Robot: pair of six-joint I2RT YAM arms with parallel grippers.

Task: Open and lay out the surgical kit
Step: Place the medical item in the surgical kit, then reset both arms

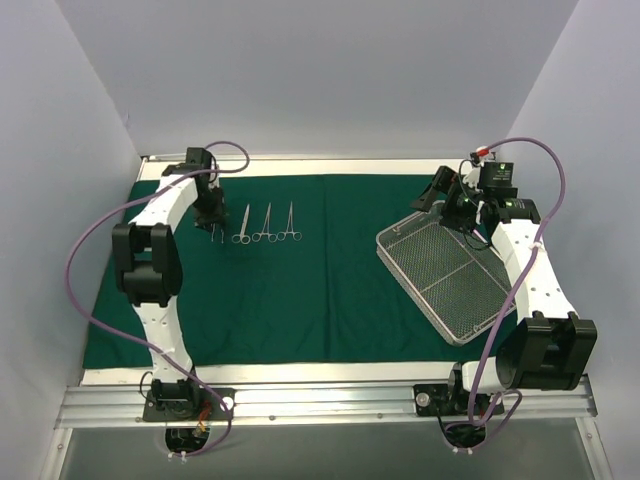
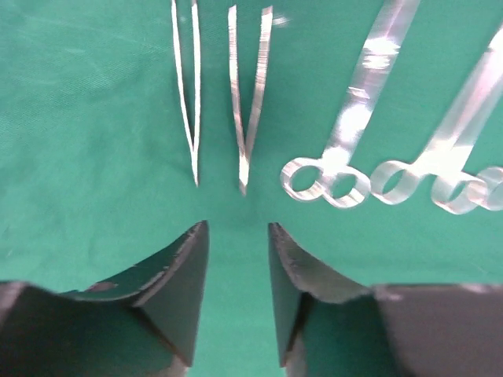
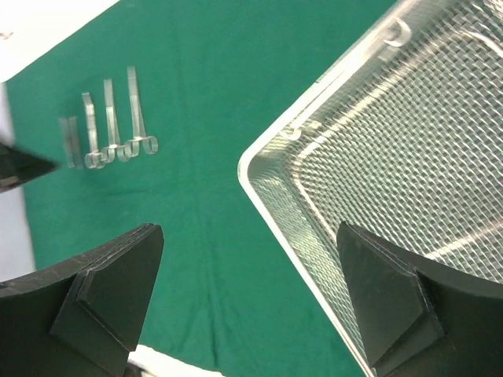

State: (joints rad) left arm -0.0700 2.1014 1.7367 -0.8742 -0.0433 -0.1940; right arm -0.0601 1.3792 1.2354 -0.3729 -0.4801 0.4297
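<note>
The dark green cloth wrap (image 1: 330, 290) lies spread flat over the table. On its far left, small silver instruments lie in a row: two tweezers (image 2: 189, 94) (image 2: 247, 102) and scissor-handled instruments (image 2: 346, 141) (image 1: 266, 222). My left gripper (image 1: 213, 222) (image 2: 236, 228) hovers low just behind the tweezers' joined ends. Its jaws stand apart with only cloth between them. The silver wire-mesh tray (image 1: 445, 275) (image 3: 409, 141) sits empty on the right of the cloth. My right gripper (image 1: 452, 212) (image 3: 250, 236) hangs wide open above the tray's far left corner, holding nothing.
White table strips border the cloth at the far edge (image 1: 300, 168) and the near edge (image 1: 300, 372). White walls close in the left, back and right sides. The arm bases sit on the metal rail (image 1: 320, 402) at the near edge.
</note>
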